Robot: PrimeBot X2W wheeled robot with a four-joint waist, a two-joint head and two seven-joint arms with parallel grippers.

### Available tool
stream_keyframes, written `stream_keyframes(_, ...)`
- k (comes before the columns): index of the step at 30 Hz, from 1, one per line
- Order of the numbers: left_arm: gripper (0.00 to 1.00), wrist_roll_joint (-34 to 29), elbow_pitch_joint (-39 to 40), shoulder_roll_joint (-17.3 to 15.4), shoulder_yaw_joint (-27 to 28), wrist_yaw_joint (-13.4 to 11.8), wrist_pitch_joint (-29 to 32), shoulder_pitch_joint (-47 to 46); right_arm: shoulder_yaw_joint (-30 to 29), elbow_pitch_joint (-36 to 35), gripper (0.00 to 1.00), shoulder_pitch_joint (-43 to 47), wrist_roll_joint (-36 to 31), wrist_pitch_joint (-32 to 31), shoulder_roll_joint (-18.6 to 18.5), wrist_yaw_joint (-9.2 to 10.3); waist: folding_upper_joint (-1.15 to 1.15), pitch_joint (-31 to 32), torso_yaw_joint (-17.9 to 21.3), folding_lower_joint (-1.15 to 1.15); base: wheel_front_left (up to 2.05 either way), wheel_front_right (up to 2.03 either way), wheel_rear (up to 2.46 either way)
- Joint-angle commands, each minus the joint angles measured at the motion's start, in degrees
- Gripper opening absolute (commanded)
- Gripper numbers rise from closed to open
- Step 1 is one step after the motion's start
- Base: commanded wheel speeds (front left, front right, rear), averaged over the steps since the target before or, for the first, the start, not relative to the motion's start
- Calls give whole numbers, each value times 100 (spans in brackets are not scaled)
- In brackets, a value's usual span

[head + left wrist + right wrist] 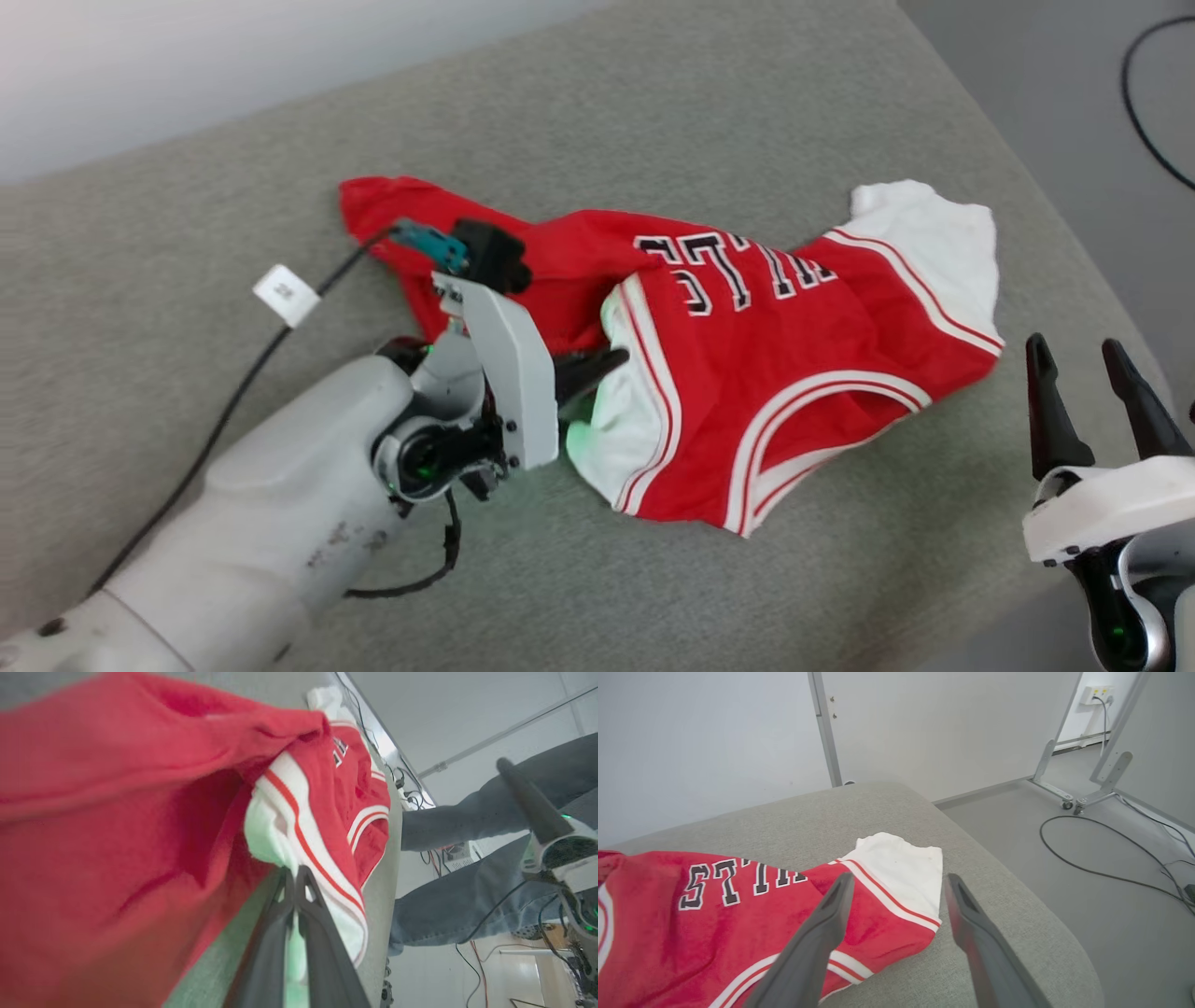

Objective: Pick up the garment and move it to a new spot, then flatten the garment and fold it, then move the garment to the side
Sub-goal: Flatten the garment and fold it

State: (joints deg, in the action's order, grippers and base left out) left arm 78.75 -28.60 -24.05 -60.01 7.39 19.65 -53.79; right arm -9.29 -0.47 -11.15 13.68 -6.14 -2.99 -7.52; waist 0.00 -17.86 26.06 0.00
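The garment [794, 373] lies crumpled on the grey cushion, a red jersey with black lettering upside down and white sleeves. My left gripper [616, 359] reaches in from the left, and its fingers are pressed together at the edge of the near white sleeve [621, 420]. In the left wrist view the left gripper [295, 877] is shut on the striped sleeve edge of the garment [327, 788], with red cloth bunched to the left. My right gripper [1088, 359] stands open beside the garment's right end, holding nothing. In the right wrist view the right gripper [899, 882] points at the far white sleeve [901, 863] of the garment [738, 933].
The grey cushion [653, 112] drops off at its right edge to the floor. A black cable [233, 401] with a white tag [287, 294] trails along my left arm. A person's legs [467, 896] stand beyond the cushion. A wheeled metal frame [1064, 798] and a floor cable [1087, 868] lie to the right.
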Motion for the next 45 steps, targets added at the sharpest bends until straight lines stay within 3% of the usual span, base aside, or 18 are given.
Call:
stream_keyframes(1, 0, 101, 187, -111, 66, 17, -114, -61, -39, -8, 100, 89, -52, -37, 11, 6, 0, 209, -357, 0, 0, 0, 0)
stream_keyframes(7, 0, 145, 811, -845, 146, 17, -492, 70, -45, -77, 100, 120, -162, -205, 10, 6, 0, 490, -998, 0, 0, 0, 0)
stream_keyframes(13, 0, -228, 638, -1709, 100, -1, -775, 260, -39, -208, 100, 135, -292, -420, 9, 6, 0, 693, -1485, 0, 0, 0, 0)
stream_keyframes(18, 0, -753, 335, -2171, -137, -420, -640, 220, -22, -291, 100, 144, -316, -545, 9, 6, 0, 758, -1644, 0, 0, 0, 0)
stream_keyframes(22, 0, -1365, 176, -2284, -518, -761, -368, 81, 28, -311, 100, 164, -310, -595, 9, 6, 0, 763, -1639, 0, 0, 0, 0)
stream_keyframes(25, 0, -1693, -23, -2201, -766, -849, -261, 52, 77, -285, 100, 183, -288, -601, 9, 6, 0, 736, -1569, 0, 0, 0, 0)
stream_keyframes(31, 0, -1683, -584, -1973, -861, -766, -294, 210, 176, -201, 100, 200, -267, -580, 11, 6, 0, 676, -1408, 0, 0, 0, 0)
stream_keyframes(37, 0, -1458, -1250, -1681, -794, -483, -527, 407, 187, -117, 100, 232, -274, -530, 11, 6, 0, 637, -1287, 0, 0, 0, 0)
stream_keyframes(38, 2, -1456, -1331, -1641, -781, -441, -577, 401, 181, -111, 100, 233, -280, -533, 11, 6, 0, 637, -1286, 0, 0, 0, 0)
stream_keyframes(39, 25, -1464, -1396, -1616, -772, -415, -644, 376, 192, -101, 100, 238, -294, -533, 11, 6, 0, 638, -1291, 0, 0, 0, 0)
stream_keyframes(40, 40, -1459, -1439, -1599, -747, -382, -723, 341, 215, -94, 100, 247, -303, -542, 11, 6, 0, 641, -1304, 0, 0, 0, 0)
stream_keyframes(42, 100, -1381, -1508, -1574, -636, -324, -917, 279, 274, -73, 100, 248, -314, -551, 4, 6, 0, 650, -1351, 0, 0, 0, 0)
stream_keyframes(45, 100, -1309, -1530, -1568, -512, -247, -1150, 229, 375, -32, 100, 251, -328, -577, -61, 6, 0, 677, -1448, 0, 0, 0, 0)
